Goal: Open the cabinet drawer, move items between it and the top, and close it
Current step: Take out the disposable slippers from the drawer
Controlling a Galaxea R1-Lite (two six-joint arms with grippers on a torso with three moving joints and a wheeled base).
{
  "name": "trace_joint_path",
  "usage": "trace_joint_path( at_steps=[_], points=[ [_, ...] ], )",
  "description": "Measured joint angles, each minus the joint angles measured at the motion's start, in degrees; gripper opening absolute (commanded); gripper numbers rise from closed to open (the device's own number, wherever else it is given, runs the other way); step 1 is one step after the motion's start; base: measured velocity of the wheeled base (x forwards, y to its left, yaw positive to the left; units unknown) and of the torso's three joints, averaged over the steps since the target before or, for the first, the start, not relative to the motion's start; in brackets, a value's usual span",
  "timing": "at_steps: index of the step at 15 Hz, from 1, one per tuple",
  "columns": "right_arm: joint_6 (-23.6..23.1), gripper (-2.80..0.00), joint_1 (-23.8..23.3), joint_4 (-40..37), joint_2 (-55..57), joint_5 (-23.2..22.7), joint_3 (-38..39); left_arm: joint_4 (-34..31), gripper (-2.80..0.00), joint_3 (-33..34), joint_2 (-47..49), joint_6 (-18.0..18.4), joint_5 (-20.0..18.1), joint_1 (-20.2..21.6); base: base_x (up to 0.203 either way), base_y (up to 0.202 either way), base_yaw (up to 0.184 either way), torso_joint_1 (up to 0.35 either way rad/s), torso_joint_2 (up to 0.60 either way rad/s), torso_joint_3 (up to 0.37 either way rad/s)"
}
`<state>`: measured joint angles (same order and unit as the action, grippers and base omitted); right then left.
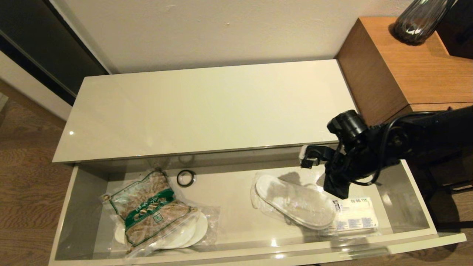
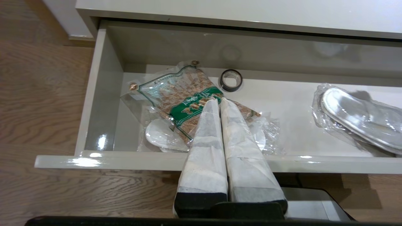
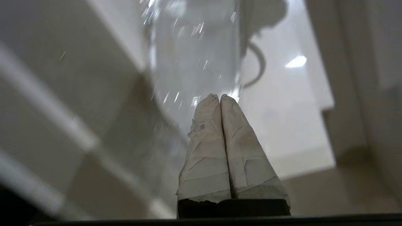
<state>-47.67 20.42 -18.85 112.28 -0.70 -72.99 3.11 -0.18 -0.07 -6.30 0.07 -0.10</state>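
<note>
The cabinet drawer (image 1: 74, 207) is standing pulled fully out below the glossy cream top (image 1: 207, 111) of the low cabinet, which is carrying nothing. Inside the drawer, toward its right end, a pair of white slippers in clear plastic wrap (image 1: 295, 201) is lying flat, with the white packet with a dark blue label (image 1: 356, 218) just beside it and partly under the wrap's edge. At the left end, a green-labelled clear bag of brown contents (image 1: 151, 210) is resting over a second wrapped white pair (image 1: 192, 232), and a small black ring (image 1: 186, 178) is sitting near the back wall.

The right tool (image 3: 220, 97) is hanging over the right part of the drawer, above the wrapped slippers, its taped fingers (image 3: 207, 150) pressed together and gripping nothing (the wrist view is blurring there). The left tool (image 2: 219, 101) is waiting outside the drawer's front, fingers likewise together, empty.
</note>
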Motion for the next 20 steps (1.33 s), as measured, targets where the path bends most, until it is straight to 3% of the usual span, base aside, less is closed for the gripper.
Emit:
trace_joint_path(
  at_steps=[3,8,9,20],
  points=[
    [0.43,-2.80,0.59,11.02,5.66,3.14,0.16,0.00,-2.80,0.00,0.00,0.02,0.04,0.00,0.000,0.000,0.000,0.000,0.00,0.000],
    [0.24,-2.80,1.96,15.38,8.44,7.44,4.17,0.02,-2.80,0.00,0.00,0.02,0.02,0.00,0.000,0.000,0.000,0.000,0.00,0.000],
    [0.28,0.00,2.41,15.95,8.62,8.31,4.94,0.01,-2.80,0.00,0.00,0.02,0.02,0.00,0.000,0.000,0.000,0.000,0.00,0.000],
    [2.67,0.00,5.60,21.96,10.88,11.56,11.40,0.02,-2.80,0.00,0.00,0.02,0.03,0.00,0.000,0.000,0.000,0.000,0.00,0.000]
  ],
)
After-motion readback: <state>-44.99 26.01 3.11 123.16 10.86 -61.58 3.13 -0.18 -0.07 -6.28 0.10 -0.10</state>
